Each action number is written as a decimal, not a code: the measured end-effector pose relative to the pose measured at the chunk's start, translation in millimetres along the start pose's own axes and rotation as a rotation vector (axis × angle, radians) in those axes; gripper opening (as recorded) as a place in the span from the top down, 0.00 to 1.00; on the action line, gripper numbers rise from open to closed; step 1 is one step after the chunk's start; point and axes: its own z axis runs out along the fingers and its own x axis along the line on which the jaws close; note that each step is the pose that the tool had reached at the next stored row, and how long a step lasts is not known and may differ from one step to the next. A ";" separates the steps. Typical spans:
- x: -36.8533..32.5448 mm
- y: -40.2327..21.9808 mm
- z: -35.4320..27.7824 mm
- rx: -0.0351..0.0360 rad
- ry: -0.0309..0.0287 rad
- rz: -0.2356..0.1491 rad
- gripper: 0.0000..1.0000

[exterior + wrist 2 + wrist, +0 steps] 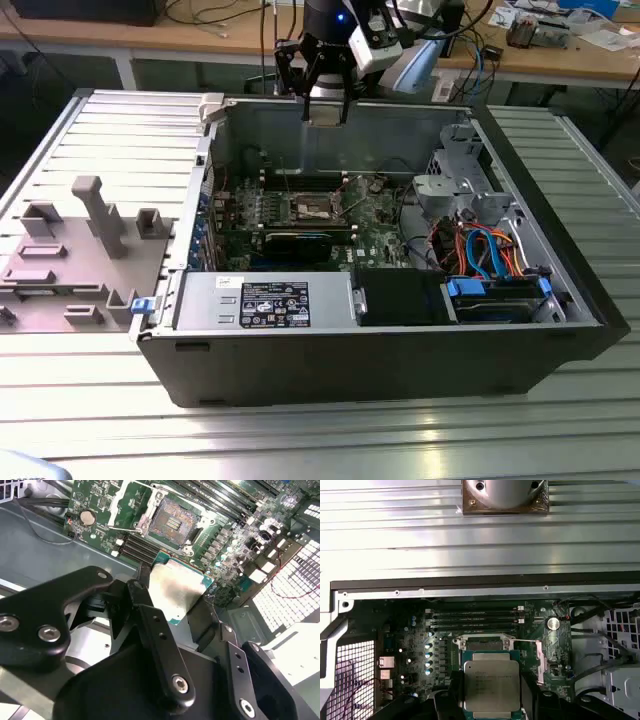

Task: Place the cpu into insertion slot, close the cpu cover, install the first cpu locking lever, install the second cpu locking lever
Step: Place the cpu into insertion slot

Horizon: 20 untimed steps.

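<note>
My gripper (325, 108) hangs above the far wall of the open computer case, shut on the cpu (177, 592), a flat square chip with a pale metal top. In both wrist views the black fingers (145, 597) clamp two opposite edges of the cpu (492, 687). Below it on the green motherboard (375, 235) lies the insertion slot (172, 522), dark-centred and bare, seen also at the board's middle (315, 208). The cpu cover (118, 504) stands swung open beside the slot. The chip is well above the slot, not touching it.
The case's grey metal walls (400, 125) ring the board. A power supply (265, 300) lies along the near side, and a drive cage with blue and orange cables (490, 255) is at the exterior view's right. Long memory slots (472, 617) and a coin battery (552, 624) flank the socket.
</note>
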 end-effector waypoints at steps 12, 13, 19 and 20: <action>0.5 -0.2 2.6 0.0000 0.0000 0.000 0.45; 0.4 -0.2 2.8 0.0001 0.0000 0.000 0.45; 0.4 -0.5 4.9 0.0002 0.0000 0.000 0.45; 0.4 -0.5 5.3 0.0002 0.0000 0.000 0.45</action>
